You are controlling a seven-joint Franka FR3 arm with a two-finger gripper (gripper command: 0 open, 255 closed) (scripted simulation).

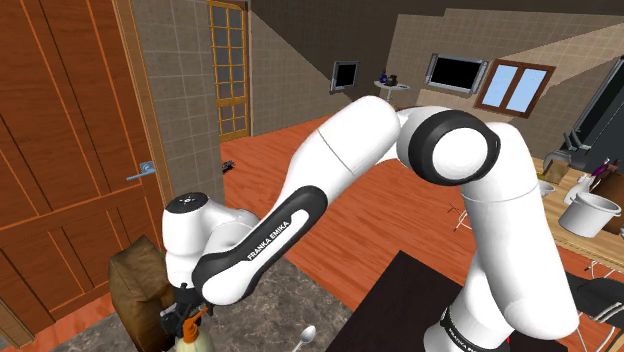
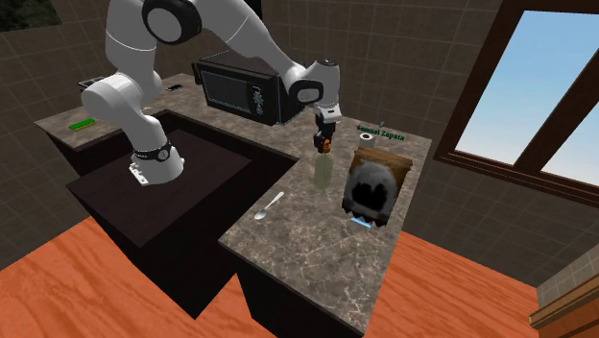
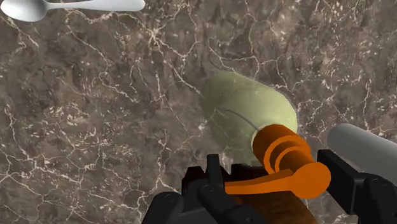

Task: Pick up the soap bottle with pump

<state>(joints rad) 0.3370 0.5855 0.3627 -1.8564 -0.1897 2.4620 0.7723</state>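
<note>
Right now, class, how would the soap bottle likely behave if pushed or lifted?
The bottle stands tall and narrow on the counter, so a sideways push would probably tip it. Its smooth rounded body looks slippery. The orange pump is thinner and may wobble if lifted by it.

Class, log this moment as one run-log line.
gripper: at orange pump | soap bottle: upright on counter | spoon: apart | lift: not yet

The surface [image 2: 307, 252] carries one bottle [image 2: 323, 174], one spoon [image 2: 270, 207], one brown bag [image 2: 375, 186], one microwave [image 2: 235, 88], one white roll [image 2: 367, 135] and one flat green thing [image 2: 82, 123].
</note>
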